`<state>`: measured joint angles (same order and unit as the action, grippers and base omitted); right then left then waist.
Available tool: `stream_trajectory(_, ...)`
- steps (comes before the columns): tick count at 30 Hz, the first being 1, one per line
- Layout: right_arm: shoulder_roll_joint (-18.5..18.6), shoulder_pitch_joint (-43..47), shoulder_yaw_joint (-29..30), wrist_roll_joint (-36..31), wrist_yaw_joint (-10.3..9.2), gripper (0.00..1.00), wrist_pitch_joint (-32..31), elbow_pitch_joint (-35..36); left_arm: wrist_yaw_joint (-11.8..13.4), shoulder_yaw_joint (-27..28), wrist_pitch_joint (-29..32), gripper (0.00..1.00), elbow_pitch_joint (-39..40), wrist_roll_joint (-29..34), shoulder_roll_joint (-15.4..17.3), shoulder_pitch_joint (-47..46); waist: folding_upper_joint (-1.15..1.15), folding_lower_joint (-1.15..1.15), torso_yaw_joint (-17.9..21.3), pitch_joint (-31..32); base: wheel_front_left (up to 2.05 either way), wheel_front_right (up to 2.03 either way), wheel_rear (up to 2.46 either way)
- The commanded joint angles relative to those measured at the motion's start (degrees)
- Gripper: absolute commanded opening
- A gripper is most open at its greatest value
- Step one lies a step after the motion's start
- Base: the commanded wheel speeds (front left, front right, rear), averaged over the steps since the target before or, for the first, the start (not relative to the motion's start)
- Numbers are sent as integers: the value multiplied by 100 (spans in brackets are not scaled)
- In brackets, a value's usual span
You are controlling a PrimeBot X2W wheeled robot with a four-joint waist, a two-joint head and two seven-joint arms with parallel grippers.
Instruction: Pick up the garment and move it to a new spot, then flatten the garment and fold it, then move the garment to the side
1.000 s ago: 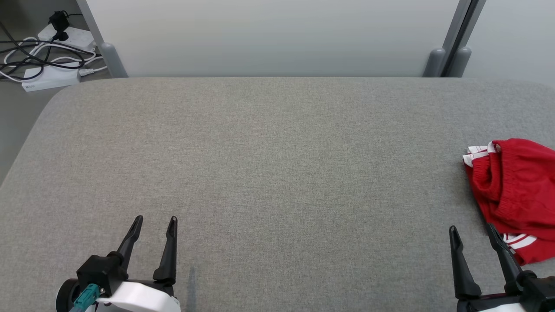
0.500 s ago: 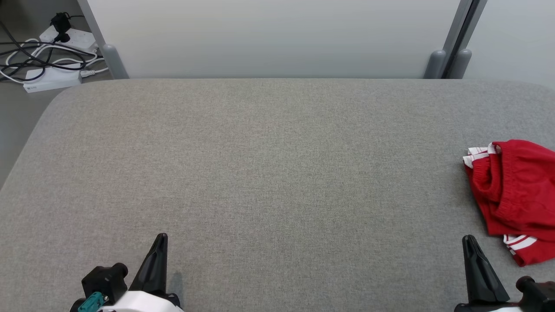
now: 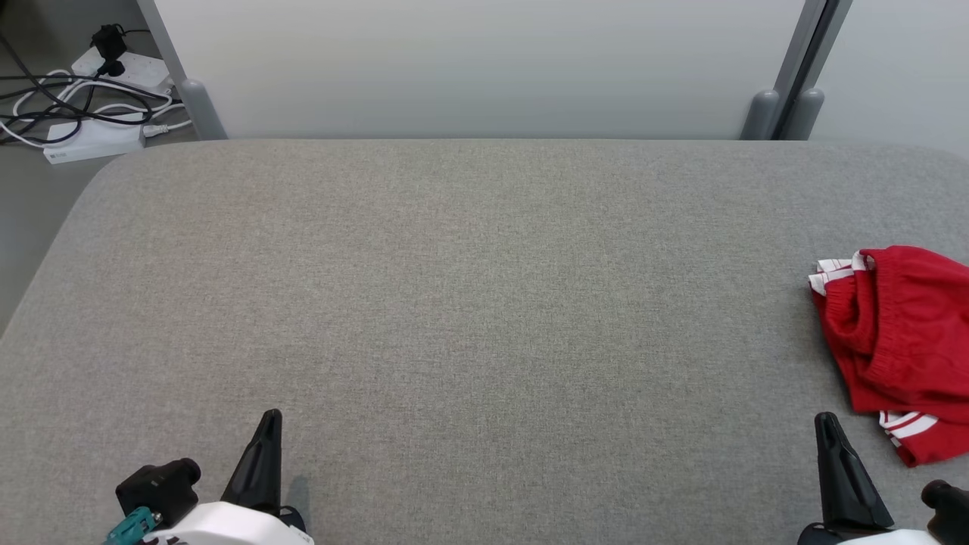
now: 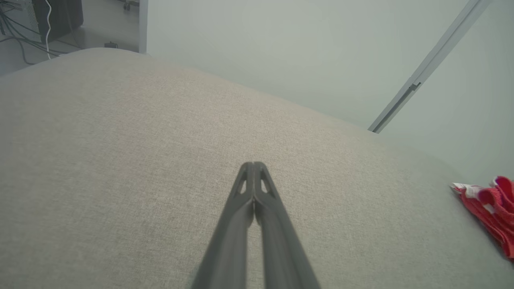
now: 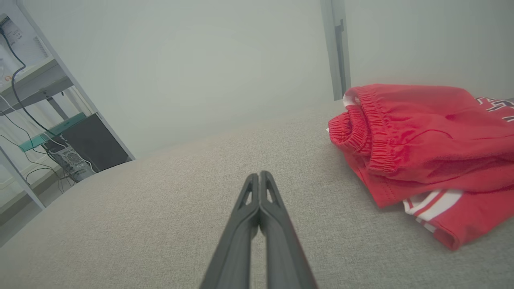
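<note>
The red shorts with white stripes (image 3: 901, 333) lie in a loose, doubled-over heap on the grey cloth-covered desk (image 3: 484, 303). They are just ahead and to the right of the right end effector (image 3: 827, 424), near it but not touching. They are well apart from the left end effector (image 3: 269, 420), far off to its right. Both end effectors are pinched tight shut and hold nothing.

This fits two things. The shorts may be a heap waiting to be picked up. Or they may be folded and put off to the side. I can't tell which, so I can't name the next move.

Far ahead of the left end effector, white power strips with black cables (image 3: 83, 113) lie on the floor. A pale wall panel (image 3: 484, 68) stands behind the desk. I see nothing between the right end effector and the shorts.
</note>
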<state>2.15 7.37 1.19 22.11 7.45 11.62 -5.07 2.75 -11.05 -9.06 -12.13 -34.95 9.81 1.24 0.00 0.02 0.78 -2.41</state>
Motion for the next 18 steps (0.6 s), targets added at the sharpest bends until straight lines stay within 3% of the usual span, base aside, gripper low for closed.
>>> stream_trajectory(1, 102, -221, -19, 184, 1, 0, -30, 84, -45, 131, 21, 0, 108, -117, 34, -240, 0, -1, -1, 2, 0, 0, 0)
stream_trajectory(18, 158, -417, -6, 1466, 1, 0, -278, -84, -219, 411, 287, 0, 58, -1119, -88, -327, 0, -1, -15, 41, 0, 0, 0)
